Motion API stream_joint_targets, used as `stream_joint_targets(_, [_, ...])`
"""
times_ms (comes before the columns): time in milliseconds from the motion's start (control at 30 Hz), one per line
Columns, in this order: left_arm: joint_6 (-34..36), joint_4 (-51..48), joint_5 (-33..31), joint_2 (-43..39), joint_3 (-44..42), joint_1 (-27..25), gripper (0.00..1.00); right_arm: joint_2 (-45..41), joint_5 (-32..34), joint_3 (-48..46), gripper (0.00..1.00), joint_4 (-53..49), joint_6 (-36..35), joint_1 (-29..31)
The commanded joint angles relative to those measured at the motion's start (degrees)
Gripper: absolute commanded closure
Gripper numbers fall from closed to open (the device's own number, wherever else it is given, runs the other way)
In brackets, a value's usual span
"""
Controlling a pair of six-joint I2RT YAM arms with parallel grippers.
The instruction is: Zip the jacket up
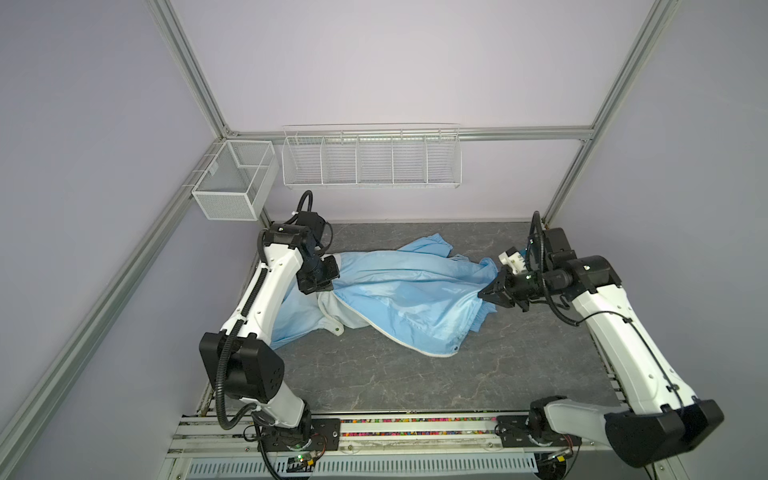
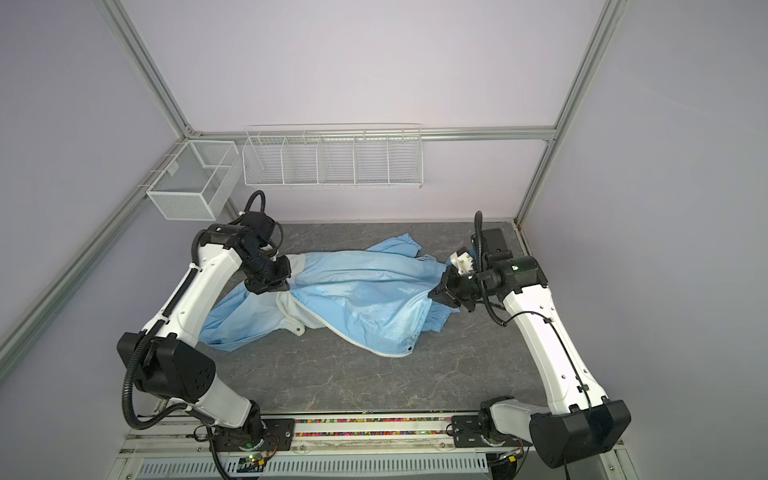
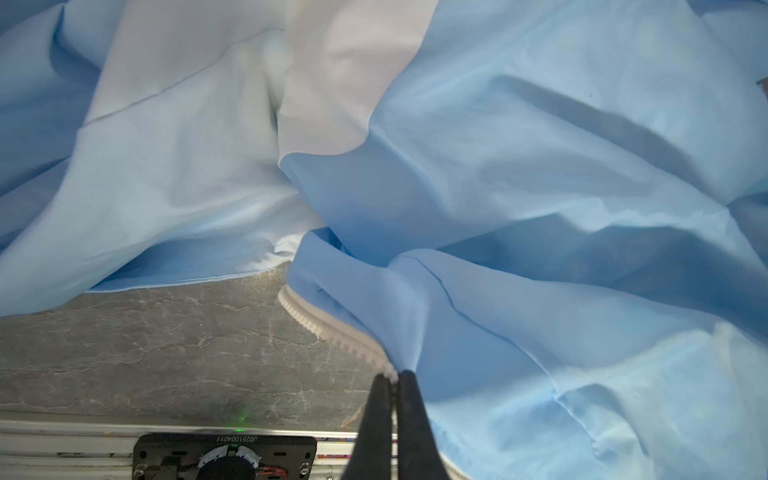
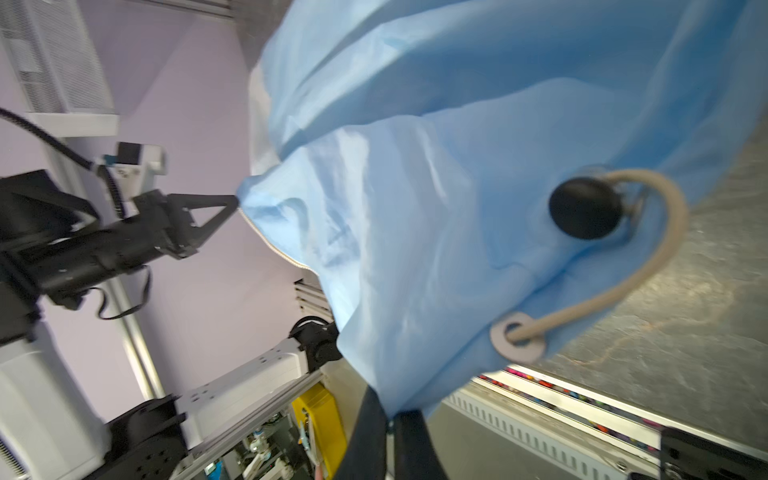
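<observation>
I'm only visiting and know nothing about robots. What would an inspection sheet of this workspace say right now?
Surface: grey marbled table.
Job's things: light-blue jacket, crumpled, held between both arms; its white zipper is not zipped.
Clutter: nothing seen.
Grippers: left gripper shut on the jacket's zipper edge; right gripper shut on the jacket's edge near a drawstring.
Cables: black hoses run along both arms.
Surroundings: wire baskets on the back wall, apparently empty; metal frame; lilac walls.

The jacket (image 1: pixel 399 291) is thin, smooth cloth; the table (image 1: pixel 374 374) looks matt, stone-like
</observation>
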Motion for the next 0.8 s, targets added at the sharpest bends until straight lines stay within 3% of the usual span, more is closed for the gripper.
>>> stream_joint_targets(0, [1.65, -3.57, 4.35, 4.56, 3.2, -1.33, 1.0, 7.18, -10.85, 1.71, 0.93, 13.92, 7.29, -1.13])
stream_joint_targets(100, [-0.51, 0.85, 8.04, 12.23, 8.46, -1.22, 1.0, 17.73, -16.56, 1.92, 0.93, 32.11, 22.0, -4.69])
stream_joint_targets(167, [-2.79, 3.99, 10.62, 18.46, 14.27, -1.08, 1.0, 24.43, -16.62, 2.53, 0.93, 41.76, 30.41, -5.87])
stream_joint_targets(233, [-7.19, 8.06, 14.11, 25.03, 20.55, -0.35, 1.0, 32.24, -13.93, 5.75, 0.93, 44.98, 35.82, -7.17])
stream_joint_targets(333, [-14.13, 12.88, 16.48, 33.0, 28.4, 1.04, 1.0, 42.32, -11.55, 14.13, 0.88, 44.6, 38.5, -8.64])
stream_joint_targets(400, [-17.72, 14.78, 16.28, 36.55, 31.57, 2.14, 1.0, 47.44, -10.01, 21.34, 0.78, 39.07, 35.6, -9.5])
stream_joint_targets(500, [-18.98, 14.33, 14.11, 39.26, 35.89, 2.9, 0.73, 51.19, -8.1, 31.0, 0.51, 27.96, 26.97, -10.17])
stream_joint_targets(567, [-17.9, 12.73, 12.61, 39.27, 37.04, 3.02, 0.63, 50.59, -5.73, 34.18, 0.36, 21.15, 20.33, -10.33])
stream_joint_targets(667, [-16.29, 13.04, 10.63, 35.88, 33.1, 3.15, 0.54, 46.6, -0.19, 33.73, 0.26, 14.22, 10.83, -10.36])
stream_joint_targets(767, [-16.11, 16.89, 9.33, 29.79, 24.73, 3.52, 0.5, 41.75, 9.06, 32.31, 0.23, 6.49, -0.61, -9.18])
